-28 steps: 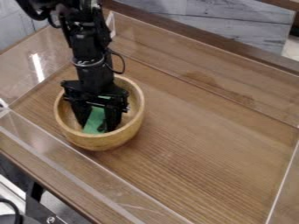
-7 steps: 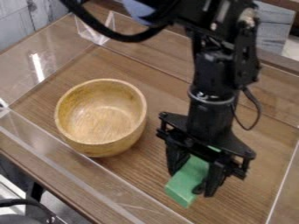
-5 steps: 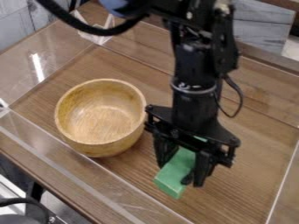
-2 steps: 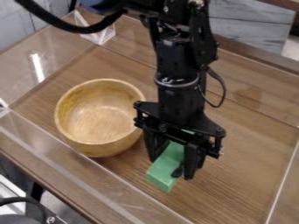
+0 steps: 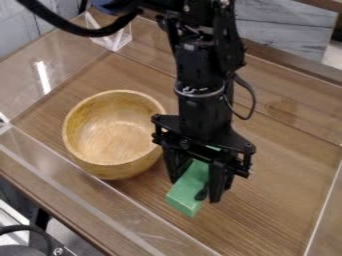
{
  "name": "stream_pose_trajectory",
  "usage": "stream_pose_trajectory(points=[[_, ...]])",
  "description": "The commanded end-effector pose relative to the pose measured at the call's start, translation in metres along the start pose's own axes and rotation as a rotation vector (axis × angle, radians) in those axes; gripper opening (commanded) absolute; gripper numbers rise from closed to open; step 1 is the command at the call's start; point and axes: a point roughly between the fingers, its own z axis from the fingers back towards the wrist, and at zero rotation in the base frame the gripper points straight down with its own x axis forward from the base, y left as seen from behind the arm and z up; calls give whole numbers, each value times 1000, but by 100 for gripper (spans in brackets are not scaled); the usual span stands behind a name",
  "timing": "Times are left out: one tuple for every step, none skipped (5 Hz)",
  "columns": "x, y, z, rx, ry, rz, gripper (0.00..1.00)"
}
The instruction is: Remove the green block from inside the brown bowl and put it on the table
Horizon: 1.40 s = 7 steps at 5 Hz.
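Observation:
The green block (image 5: 187,194) stands tilted between my gripper's fingers, with its lower end at or just above the table (image 5: 267,140), right of the brown bowl (image 5: 115,130). My gripper (image 5: 195,188) points down and is shut on the block. The round wooden bowl has nothing inside it. The black arm rises from the gripper toward the top of the view and hides part of the tabletop behind it.
Clear acrylic walls (image 5: 94,215) run around the table's edges, the front one close below the block. A white tag (image 5: 120,40) sits at the back left near the wall.
Over the last second and a half the gripper carried the green block leftward toward the bowl. Since the last earlier frame it has held still.

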Motion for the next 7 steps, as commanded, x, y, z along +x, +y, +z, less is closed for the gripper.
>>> stream_pose_trajectory(points=[[8,-1,9,-16,-44,2,0],[10,0,8,-20,-45,4,0],[12,1,7,-25,-45,7,0],[13,2,6,-29,-46,9,0],[15,3,5,-33,-47,11,0],[17,4,4,-37,-47,14,0],[18,4,4,-41,-48,16,0]])
